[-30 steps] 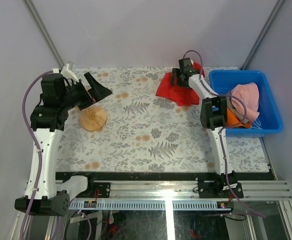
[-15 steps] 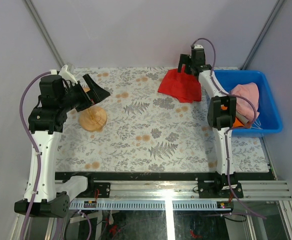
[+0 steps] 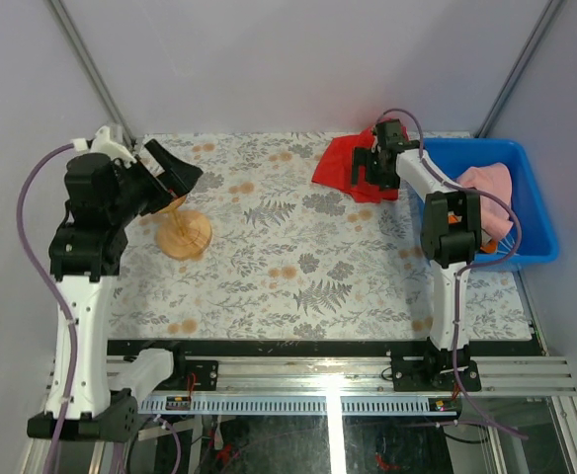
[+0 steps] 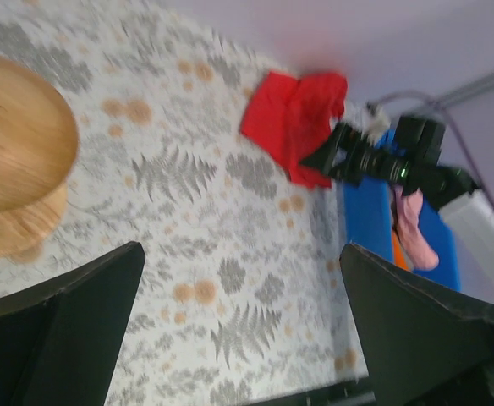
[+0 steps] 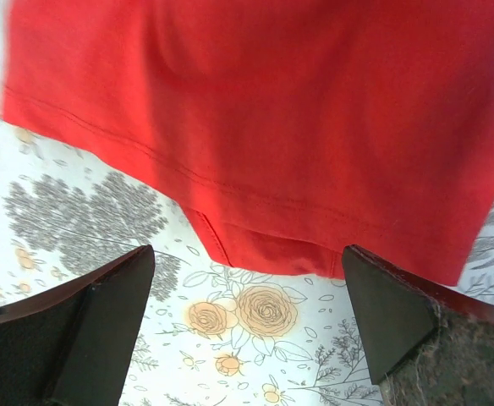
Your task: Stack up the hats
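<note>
Right gripper [image 3: 370,168] has swung back over the red cloth [image 3: 340,166], jaws spread, nothing held. Pink hat [image 3: 488,188] lies in the blue bin [image 3: 537,212], to that gripper's right; right arm nearer. Left gripper [image 3: 170,173] likewise spread, empty, above the wooden stand [image 3: 184,235].

The pink hat [image 3: 488,185] is soft fabric; the stand [image 3: 183,235], grained wood.
</note>
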`<state>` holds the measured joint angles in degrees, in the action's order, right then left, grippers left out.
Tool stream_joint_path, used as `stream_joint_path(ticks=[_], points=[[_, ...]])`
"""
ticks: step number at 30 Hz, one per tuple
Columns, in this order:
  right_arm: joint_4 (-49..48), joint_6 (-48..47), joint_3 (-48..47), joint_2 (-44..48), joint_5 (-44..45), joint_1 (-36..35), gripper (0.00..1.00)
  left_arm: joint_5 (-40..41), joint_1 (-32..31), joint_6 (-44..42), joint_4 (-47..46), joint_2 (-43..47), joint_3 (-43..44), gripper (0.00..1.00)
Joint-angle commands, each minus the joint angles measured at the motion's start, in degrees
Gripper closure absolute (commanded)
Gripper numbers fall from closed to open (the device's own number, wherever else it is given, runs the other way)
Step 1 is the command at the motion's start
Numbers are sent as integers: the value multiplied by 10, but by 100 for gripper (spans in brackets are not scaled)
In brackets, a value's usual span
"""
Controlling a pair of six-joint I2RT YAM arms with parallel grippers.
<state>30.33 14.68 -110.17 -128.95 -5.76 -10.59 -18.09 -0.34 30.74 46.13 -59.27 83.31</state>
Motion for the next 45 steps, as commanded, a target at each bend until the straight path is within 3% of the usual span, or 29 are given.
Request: stream_joint_path(ticks=[1,3,6,11,14,17,21,24,27,29,34,40,45], points=[[-8,14,17,-4,-19,-8,1,185,-1,28,-85,77,-19,0],[-12,15,9,-20,-16,-8,1,253,0,35,-62,88,-10,0],[-18,14,-18,-53,-8,-9,1,243,-1,27,-51,92,-8,0],[-24,17,-69,-105,5,-9,1,141,0,56,-48,100,-19,0],[-25,18,-110,-138,18,-9,1,35,-1,21,-77,119,-34,0],[-19,15,-170,-179,42,-9,1,18,0,-30,-99,158,-53,0],[-26,5,-254,-232,83,-8,1,55,0,-52,-69,159,-43,0],[-63,4,-289,-248,101,-3,1,127,-1,-10,-10,128,-30,0],[-114,21,-303,-249,104,6,1,204,0,52,69,91,-19,0],[-130,21,-326,-250,111,8,1,211,0,59,98,78,-19,0],[-157,17,-351,-223,118,17,0,229,1,96,63,115,-52,0],[-157,9,-335,-152,128,39,1,170,0,109,-7,135,-102,0],[-143,7,-249,-83,98,41,0,98,0,38,-7,87,-83,0]])
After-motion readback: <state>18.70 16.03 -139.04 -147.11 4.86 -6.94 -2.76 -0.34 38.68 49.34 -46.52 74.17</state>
